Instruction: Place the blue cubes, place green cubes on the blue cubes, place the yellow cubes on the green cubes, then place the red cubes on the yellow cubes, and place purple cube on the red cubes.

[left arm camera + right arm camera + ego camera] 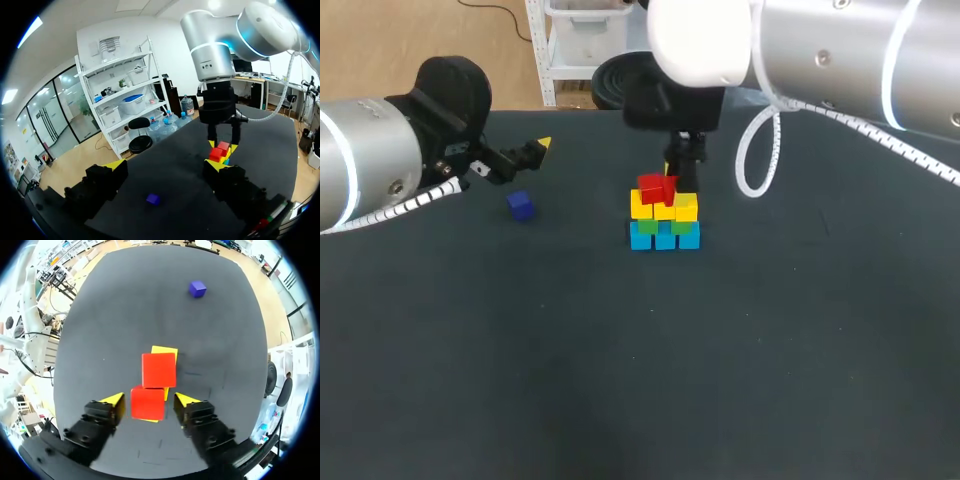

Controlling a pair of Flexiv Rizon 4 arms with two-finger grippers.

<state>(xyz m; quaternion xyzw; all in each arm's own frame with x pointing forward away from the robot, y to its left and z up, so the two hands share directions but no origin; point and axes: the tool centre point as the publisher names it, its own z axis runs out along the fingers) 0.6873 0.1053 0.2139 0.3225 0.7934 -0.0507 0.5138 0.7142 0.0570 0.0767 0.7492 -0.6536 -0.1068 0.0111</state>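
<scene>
Dark matte table (620, 400) holds at frame centre a stack of small cubes (664, 222): blue, green, yellow, red. Right gripper (149, 401) parted around one red cube (147, 406); left gripper (165, 167) wide, empty; purple cube (521, 205) centre-left.

Even overhead light, faint shadows

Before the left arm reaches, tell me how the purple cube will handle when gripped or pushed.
The purple cube has flat faces and sits flat on the table, so it should slide rather than roll. It looks small and rigid, probably light; an off-centre nudge may spin it.
</scene>
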